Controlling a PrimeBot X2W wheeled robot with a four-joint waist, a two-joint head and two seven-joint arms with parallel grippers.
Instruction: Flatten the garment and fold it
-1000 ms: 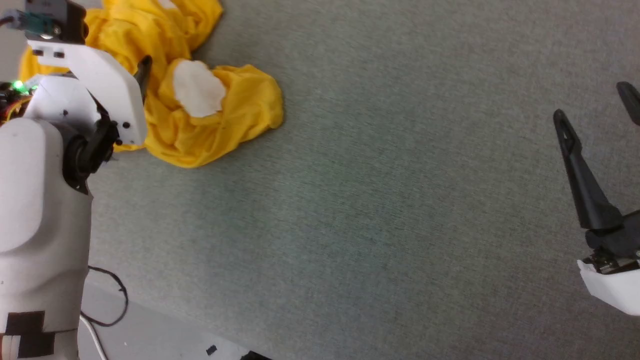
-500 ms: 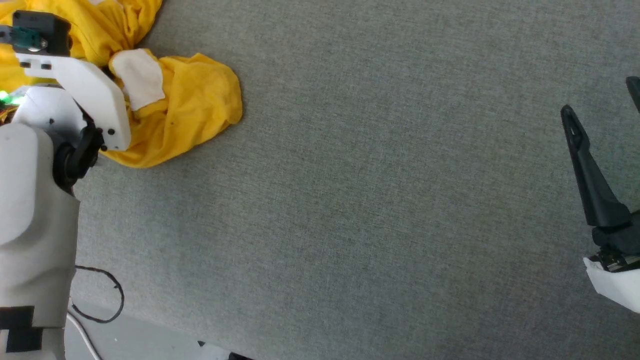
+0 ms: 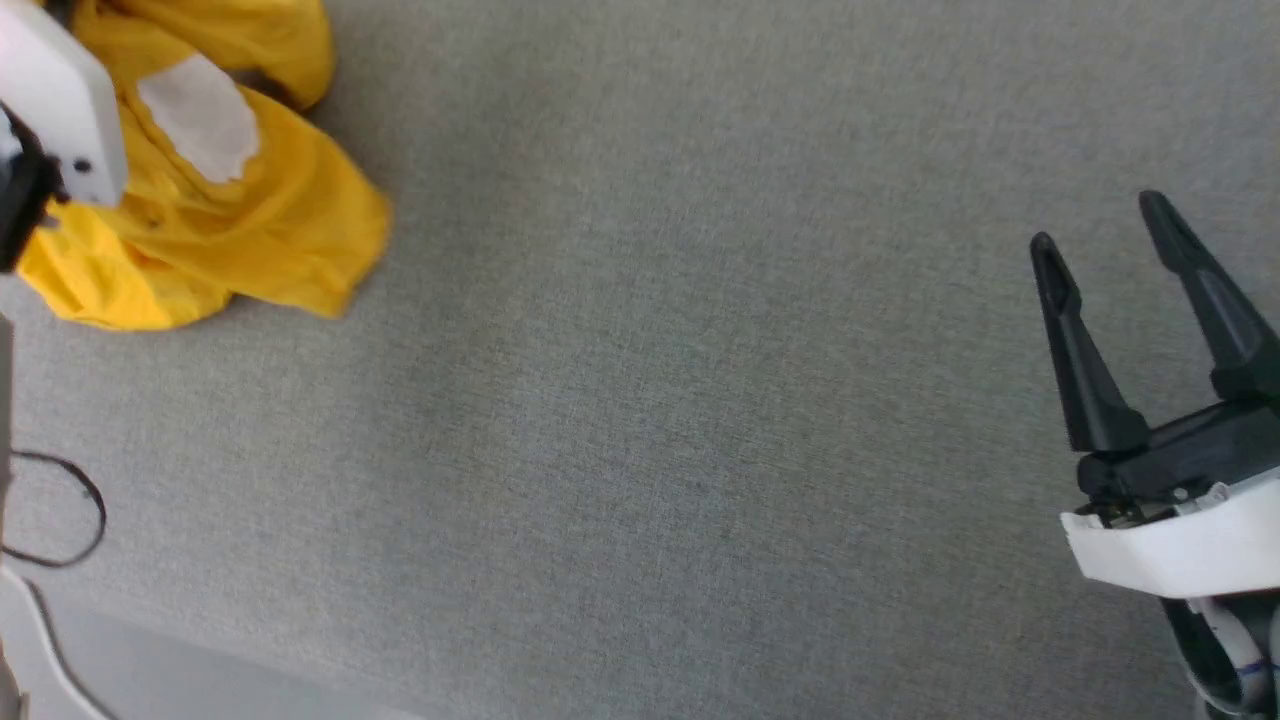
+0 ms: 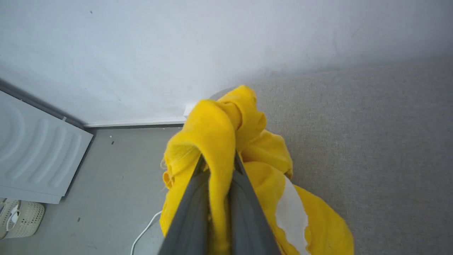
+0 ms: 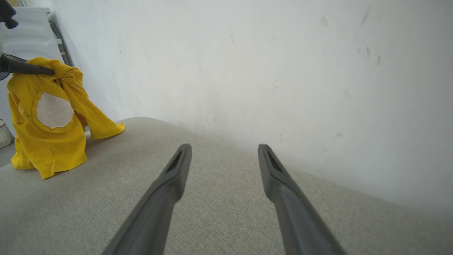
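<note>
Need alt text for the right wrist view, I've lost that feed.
The left gripper, shut on a bunched fold, holds the yellow T-shirt up at the view's far left, its lower edges resting on the grey surface. The right gripper stands open over bare surface, a white wall behind.

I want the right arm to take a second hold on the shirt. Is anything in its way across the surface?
Nothing visible. Only bare grey surface lies between the open right gripper and the garment, which hangs from the shut left gripper with its lower edge touching the surface.
</note>
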